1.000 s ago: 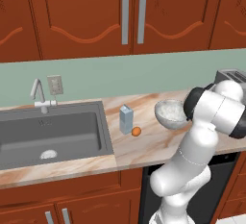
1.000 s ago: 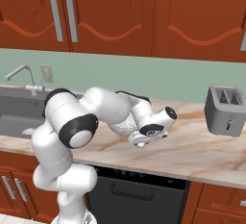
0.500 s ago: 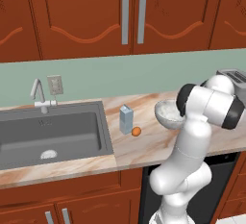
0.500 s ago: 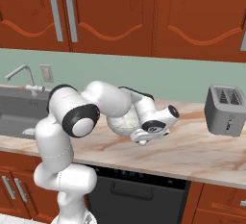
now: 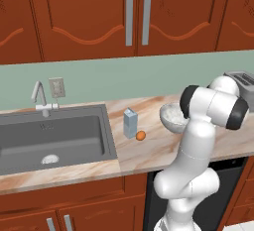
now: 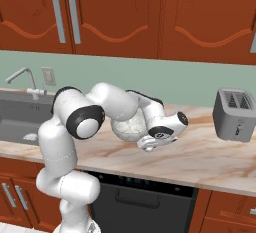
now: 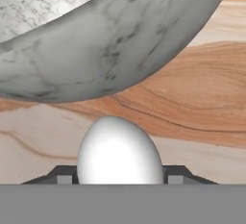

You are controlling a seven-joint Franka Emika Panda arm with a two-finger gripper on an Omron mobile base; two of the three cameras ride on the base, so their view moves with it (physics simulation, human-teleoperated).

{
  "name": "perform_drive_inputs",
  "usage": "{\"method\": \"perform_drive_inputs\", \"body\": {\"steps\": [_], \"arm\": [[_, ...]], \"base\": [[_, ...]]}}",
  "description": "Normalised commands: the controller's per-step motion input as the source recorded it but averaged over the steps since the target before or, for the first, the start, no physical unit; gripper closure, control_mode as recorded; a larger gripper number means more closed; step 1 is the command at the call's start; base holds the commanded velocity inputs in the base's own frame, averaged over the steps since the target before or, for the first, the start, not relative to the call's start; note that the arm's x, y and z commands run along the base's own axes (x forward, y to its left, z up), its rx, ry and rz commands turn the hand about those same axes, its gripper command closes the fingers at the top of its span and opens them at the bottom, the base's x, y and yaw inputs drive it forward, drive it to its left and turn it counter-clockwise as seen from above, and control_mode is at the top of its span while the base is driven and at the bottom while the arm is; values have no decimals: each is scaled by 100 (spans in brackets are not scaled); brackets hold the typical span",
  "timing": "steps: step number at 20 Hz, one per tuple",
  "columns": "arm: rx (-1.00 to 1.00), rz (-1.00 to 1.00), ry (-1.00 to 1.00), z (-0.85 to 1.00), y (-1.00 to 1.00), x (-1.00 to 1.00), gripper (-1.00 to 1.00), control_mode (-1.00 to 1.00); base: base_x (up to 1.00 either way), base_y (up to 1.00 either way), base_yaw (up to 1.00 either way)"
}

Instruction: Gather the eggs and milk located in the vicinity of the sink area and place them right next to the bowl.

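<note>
In the hand view my gripper [image 7: 119, 178] is shut on the white egg [image 7: 118, 150], which sits between the two dark tips just above the marbled counter. Right beyond it curves the grey-white outside of the bowl [image 7: 110, 40]. From the right base view the gripper [image 6: 147, 145] hangs low at the front right of the bowl [image 6: 128, 127], close to the counter. In the left base view, the milk [image 5: 130, 123] stands upright left of the bowl [image 5: 171, 115], with the orange-brown egg [image 5: 141, 135] beside it. The sink [image 5: 49, 137] lies farther left.
A grey toaster [image 6: 234, 114] stands on the counter to the right, against the green backsplash. The chrome faucet [image 5: 40, 96] rises behind the sink. My own arm arches over the counter between the bowl and the front edge. Dark wood cabinets hang above.
The arm's elbow and upper links have swung and straightened up. The hand with the white egg has stayed low by the bowl, shifting only slightly. Milk and orange-brown egg have not moved.
</note>
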Motion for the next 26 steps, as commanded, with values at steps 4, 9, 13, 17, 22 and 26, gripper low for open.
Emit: {"method": "perform_drive_inputs", "body": {"steps": [4,9,13,17,22,26], "arm": [[0,0,-1,-2,0,7,100,-100],[0,0,-2,-1,0,13,100,-100],[0,0,-2,-2,0,11,100,-100],[0,0,0,-1,0,3,100,-100],[0,0,0,0,0,1,100,-100],[0,0,0,0,0,0,-100,-100]], "base": [[0,0,0],[0,0,0],[0,0,0],[0,0,0],[0,0,0],[0,0,0]]}}
